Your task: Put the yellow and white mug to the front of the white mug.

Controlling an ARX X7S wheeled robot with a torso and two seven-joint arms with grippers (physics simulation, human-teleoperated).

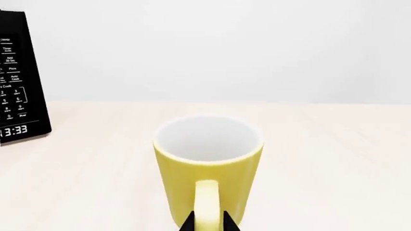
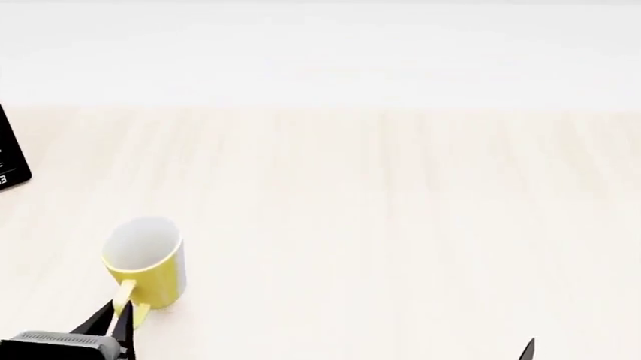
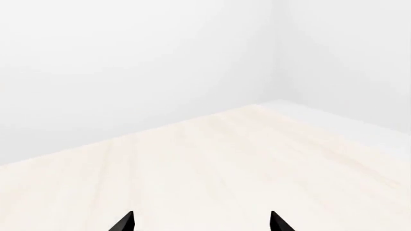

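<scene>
The yellow and white mug stands upright on the pale wooden table at the near left, with its yellow handle pointing toward me. In the left wrist view the mug fills the centre. My left gripper has its two black fingertips pressed against both sides of the handle, and it also shows in the head view. My right gripper is open and empty over bare table; only one tip shows in the head view. The white mug is out of view.
A black microwave with a lit clock on its control panel stands at the far left of the table; its corner shows in the head view. A white wall runs behind the table, whose far right corner shows.
</scene>
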